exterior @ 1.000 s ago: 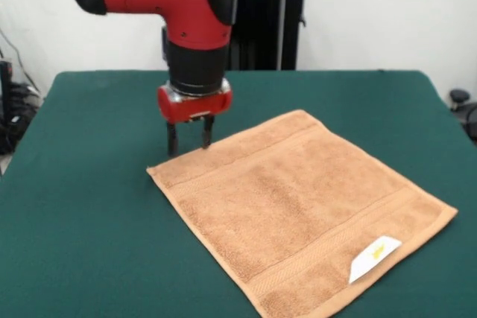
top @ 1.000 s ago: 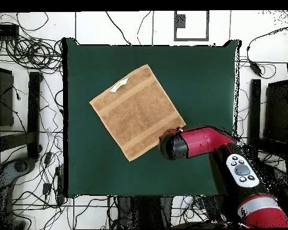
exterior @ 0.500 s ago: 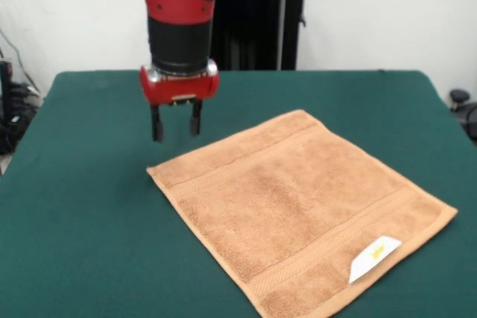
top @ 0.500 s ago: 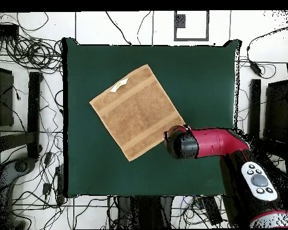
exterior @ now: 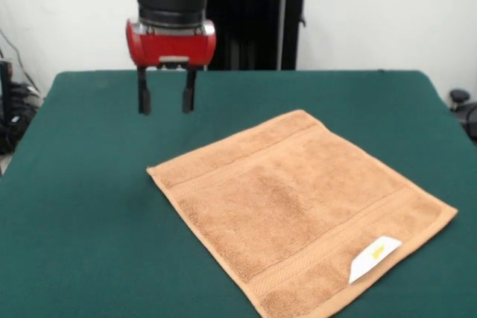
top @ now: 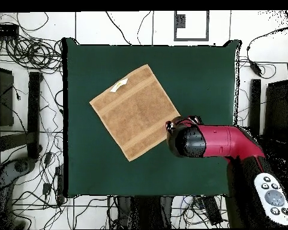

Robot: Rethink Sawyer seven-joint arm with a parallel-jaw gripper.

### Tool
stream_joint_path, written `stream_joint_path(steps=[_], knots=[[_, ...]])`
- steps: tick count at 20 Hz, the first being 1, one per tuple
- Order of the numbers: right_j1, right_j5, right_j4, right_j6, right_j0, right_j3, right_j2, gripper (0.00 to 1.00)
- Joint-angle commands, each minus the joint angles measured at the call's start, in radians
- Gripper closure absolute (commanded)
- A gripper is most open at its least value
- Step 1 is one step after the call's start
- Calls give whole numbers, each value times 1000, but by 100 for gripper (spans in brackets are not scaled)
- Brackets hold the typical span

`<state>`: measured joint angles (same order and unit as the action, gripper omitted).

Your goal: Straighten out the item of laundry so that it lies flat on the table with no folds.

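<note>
The item of laundry [exterior: 298, 202] is a tan terry towel spread flat on the green table [exterior: 89, 243], turned like a diamond, with a white tag [exterior: 374, 257] at the middle of its near right edge. In the overhead view the towel [top: 136, 111] lies left of the table's [top: 206, 72] middle. My gripper [exterior: 165, 106] hangs open and empty above the table, high over the towel's left corner and clear of it. From overhead the red arm head [top: 187, 141] covers the gripper, just right of the towel's edge.
Black stands [exterior: 261, 27] rise behind the table's far edge. Cables [top: 32, 51] and dark boxes [top: 33, 114] lie on the floor around the table in the overhead view.
The gripper has risen from the towel's left corner and drifted left and toward the front camera, with its fingers still spread wide. The towel has stayed flat and in place.
</note>
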<state>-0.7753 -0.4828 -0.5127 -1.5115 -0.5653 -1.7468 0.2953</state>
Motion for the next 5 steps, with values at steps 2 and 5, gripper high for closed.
stream_joint_path(steps=[2,5], knots=[[-30,-74,72,-70,39,-66,64,0],[-24,-93,87,-67,47,-54,58,0]])
